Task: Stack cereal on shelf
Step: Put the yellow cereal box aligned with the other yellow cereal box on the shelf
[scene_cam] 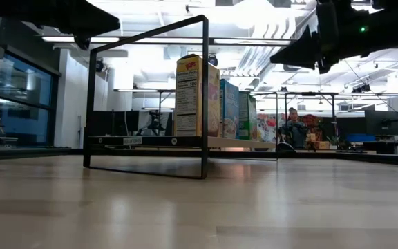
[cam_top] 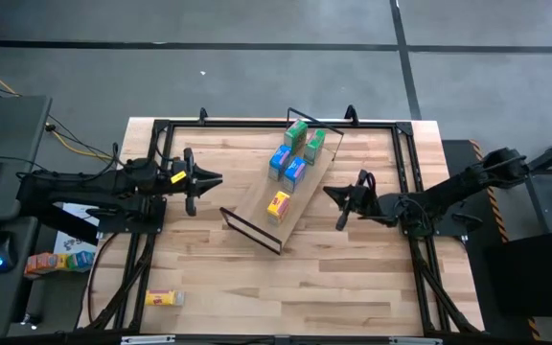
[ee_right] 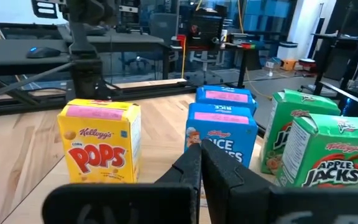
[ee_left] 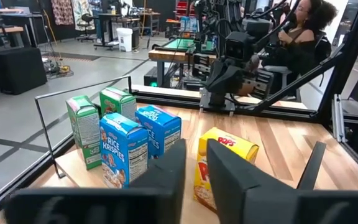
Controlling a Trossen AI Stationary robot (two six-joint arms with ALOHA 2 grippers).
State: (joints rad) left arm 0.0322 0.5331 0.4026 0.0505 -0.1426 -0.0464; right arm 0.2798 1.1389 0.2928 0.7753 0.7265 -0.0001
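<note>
Five boxes (cam_top: 293,158) stand on the shelf (cam_top: 257,213) at centre, from above; a sixth box (cam_top: 164,298) lies at seven o'clock on the surface (cam_top: 353,278). Left claw (cam_top: 220,178) at nine, slightly parted, empty. Right claw (cam_top: 326,190) at three; its wrist view shows it clenched, empty.

Robotics lab: workbenches (ee_left: 173,53), monitors (scene_cam: 381,122), ceiling ducts (scene_cam: 254,66), strip lights (scene_cam: 68,39).
</note>
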